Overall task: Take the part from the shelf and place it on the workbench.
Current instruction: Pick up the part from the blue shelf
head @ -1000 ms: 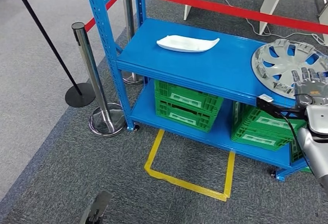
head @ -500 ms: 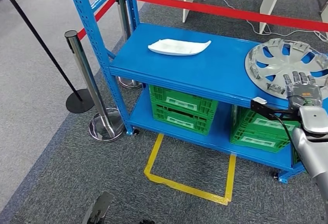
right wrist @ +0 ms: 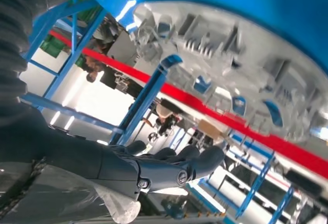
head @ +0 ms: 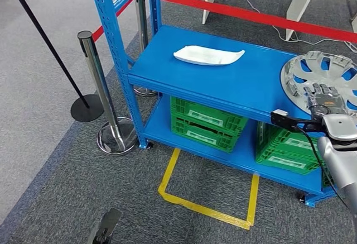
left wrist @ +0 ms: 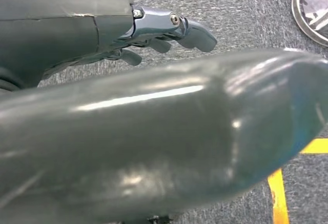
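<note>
A silver wheel cover (head: 326, 73) lies flat at the right end of the blue shelf's top board (head: 236, 82). A white curved part (head: 209, 55) lies further left on the same board. My right hand (head: 321, 96) hovers over the wheel cover's near rim with its fingers stretched out flat and holds nothing. In the right wrist view the fingers (right wrist: 174, 165) stand apart from the wheel cover (right wrist: 232, 55), with a gap between them. My left hand (left wrist: 170, 29) hangs low beside my body over the grey carpet, fingers loosely extended and empty.
Two stacks of green crates (head: 208, 124) (head: 290, 143) stand on the lower board. Chrome stanchions (head: 95, 82) with a red belt (head: 252, 12) fence the shelf's left and back. A yellow tape square (head: 210, 199) marks the carpet in front. White table legs (head: 294, 9) stand behind.
The camera has swung a little right and then left, shifting the whole scene. My right hand has edged from the wheel cover's right side towards the middle of its near rim.
</note>
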`<control>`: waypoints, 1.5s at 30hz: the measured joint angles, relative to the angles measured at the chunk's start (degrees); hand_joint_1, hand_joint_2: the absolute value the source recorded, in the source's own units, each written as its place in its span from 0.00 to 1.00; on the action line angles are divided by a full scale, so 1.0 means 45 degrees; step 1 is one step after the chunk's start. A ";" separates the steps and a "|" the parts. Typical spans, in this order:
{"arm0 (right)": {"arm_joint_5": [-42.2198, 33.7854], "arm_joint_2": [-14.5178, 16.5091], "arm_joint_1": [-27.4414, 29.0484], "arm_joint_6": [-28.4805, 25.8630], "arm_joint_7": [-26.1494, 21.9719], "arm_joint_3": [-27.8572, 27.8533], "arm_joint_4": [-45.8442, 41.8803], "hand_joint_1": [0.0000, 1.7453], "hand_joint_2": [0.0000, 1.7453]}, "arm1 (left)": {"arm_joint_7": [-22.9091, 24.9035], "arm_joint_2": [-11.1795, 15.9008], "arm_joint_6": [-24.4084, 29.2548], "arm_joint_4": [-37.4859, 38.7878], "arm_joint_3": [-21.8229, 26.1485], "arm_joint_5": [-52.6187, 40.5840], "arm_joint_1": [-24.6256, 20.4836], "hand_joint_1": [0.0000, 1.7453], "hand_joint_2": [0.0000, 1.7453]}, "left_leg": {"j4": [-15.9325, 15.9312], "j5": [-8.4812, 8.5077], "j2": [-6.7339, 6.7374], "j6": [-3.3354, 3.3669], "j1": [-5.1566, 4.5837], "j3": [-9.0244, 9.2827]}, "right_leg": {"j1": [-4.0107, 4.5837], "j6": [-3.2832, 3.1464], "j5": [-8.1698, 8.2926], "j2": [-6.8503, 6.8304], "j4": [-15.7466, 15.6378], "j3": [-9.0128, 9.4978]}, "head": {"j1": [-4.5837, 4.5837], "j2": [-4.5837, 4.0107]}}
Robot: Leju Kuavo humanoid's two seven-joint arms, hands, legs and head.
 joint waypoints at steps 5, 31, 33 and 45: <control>-0.0051 -0.0037 -0.0286 0.0461 -0.0019 0.0176 0.0229 0.00 1.00 | 0.0008 -0.0018 -0.0007 0.0002 -0.0006 -0.0022 -0.0005 0.00 0.00 | 0.0032 -0.0369 -0.0019 -0.0071 -0.0099 0.0408 | 0.0091 -0.0223 0.2121 -0.0013 -0.2740 0.0836 | -0.0006 0.0001; -0.0903 -0.0846 -0.1783 0.2949 -0.0137 0.0834 0.1648 0.00 1.00 | 0.0096 0.0023 -0.0041 0.0019 -0.0115 -0.0077 -0.0037 0.00 0.00 | 0.0088 0.0044 -0.0035 0.0052 -0.0005 -0.0088 | 0.0060 -0.0057 0.0043 0.0043 0.0092 -0.0061 | 0.0026 0.0000; -0.0956 -0.0981 -0.1890 0.3218 -0.0142 0.0884 0.1854 0.00 1.00 | 0.0153 0.0022 -0.0046 0.0019 -0.0148 -0.0097 -0.0018 0.00 0.00 | 0.0095 -0.0081 -0.0071 0.0057 -0.0038 0.0083 | 0.0065 -0.0125 0.0963 0.0040 -0.0683 0.0000 | 0.0028 0.0000; -0.1035 -0.1245 -0.2639 0.3685 0.0090 0.1086 0.2871 0.00 1.00 | 0.0509 -0.0001 -0.0001 0.0029 -0.0323 -0.0266 -0.0109 0.00 0.00 | 0.3171 -0.1725 0.0009 -0.0613 0.0009 -0.1112 | 0.0056 -0.0602 0.1926 0.0023 -0.3483 0.1506 | -0.0057 0.0000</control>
